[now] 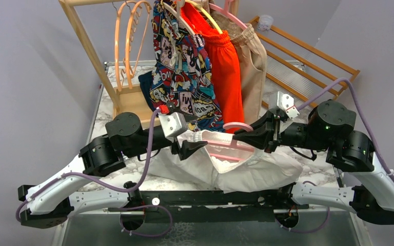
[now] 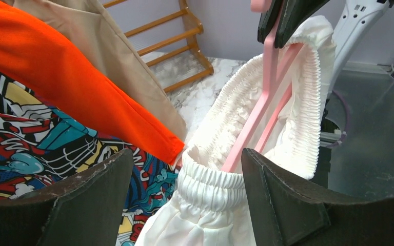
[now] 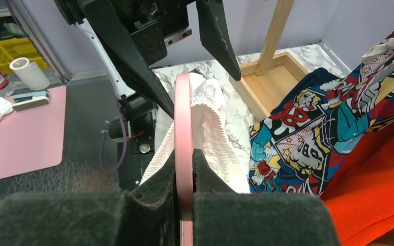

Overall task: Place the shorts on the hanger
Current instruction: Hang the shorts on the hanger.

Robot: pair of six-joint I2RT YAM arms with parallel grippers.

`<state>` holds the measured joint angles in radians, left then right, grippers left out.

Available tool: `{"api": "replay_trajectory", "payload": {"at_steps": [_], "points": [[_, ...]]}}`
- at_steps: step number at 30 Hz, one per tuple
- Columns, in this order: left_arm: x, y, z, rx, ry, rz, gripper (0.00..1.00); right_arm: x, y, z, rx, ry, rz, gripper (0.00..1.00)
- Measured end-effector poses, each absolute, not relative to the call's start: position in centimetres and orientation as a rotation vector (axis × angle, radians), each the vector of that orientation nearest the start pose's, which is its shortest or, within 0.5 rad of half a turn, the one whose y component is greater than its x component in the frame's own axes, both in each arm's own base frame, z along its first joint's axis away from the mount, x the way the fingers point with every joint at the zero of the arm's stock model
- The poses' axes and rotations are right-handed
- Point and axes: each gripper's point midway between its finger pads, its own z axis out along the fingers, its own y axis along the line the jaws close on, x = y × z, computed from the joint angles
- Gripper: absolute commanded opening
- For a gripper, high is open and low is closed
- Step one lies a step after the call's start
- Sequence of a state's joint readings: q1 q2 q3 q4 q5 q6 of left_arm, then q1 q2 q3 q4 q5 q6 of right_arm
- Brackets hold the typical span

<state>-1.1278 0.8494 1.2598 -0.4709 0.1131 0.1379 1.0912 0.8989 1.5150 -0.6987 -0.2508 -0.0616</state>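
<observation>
The right fingers are pinched shut on the hanger, holding it up off the counter, probably so that it gives a steady frame for the fabric; the hanger's pink arm runs inside the gathered waistband of the shorts, whose legs sag onto the marble below; the left fingers stand wide and empty either side of the waistband's near end, gripping nothing, seemingly placed to take the elastic and tug it further along; behind, a wooden rack carries comic-print shorts, orange shorts, a tan garment and spare orange hangers; the counter is grey-veined marble; the walls are plain lilac.
</observation>
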Motion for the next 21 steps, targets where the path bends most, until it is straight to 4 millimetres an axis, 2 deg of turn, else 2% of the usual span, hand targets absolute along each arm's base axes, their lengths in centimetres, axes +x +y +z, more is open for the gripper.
{"api": "replay_trajectory", "payload": {"at_steps": [3, 8, 12, 15, 17, 19, 21], "points": [[11.2, -26.8, 41.3, 1.064, 1.301, -0.847, 0.74, 8.4, 25.0, 44.7, -1.115, 1.346, 0.977, 0.01], [11.4, -26.8, 41.3, 1.054, 1.304, -0.840, 0.60, 8.5, 25.2, 44.3, -1.118, 1.353, 0.974, 0.01], [11.5, -26.9, 40.8, 1.057, 1.318, -0.836, 0.59, 8.6, 25.2, 44.2, -1.115, 1.356, 0.968, 0.01], [11.7, -27.0, 40.3, 1.057, 1.331, -0.831, 0.67, 8.8, 25.2, 44.3, -1.109, 1.353, 0.963, 0.01], [11.8, -27.1, 40.1, 1.056, 1.342, -0.828, 0.69, 8.8, 25.2, 44.4, -1.106, 1.351, 0.960, 0.01], [12.0, -27.2, 39.9, 1.054, 1.354, -0.823, 0.66, 8.9, 25.2, 44.4, -1.105, 1.350, 0.956, 0.01], [12.1, -27.4, 39.7, 1.053, 1.362, -0.820, 0.56, 8.9, 25.2, 44.4, -1.104, 1.349, 0.954, 0.01]]}}
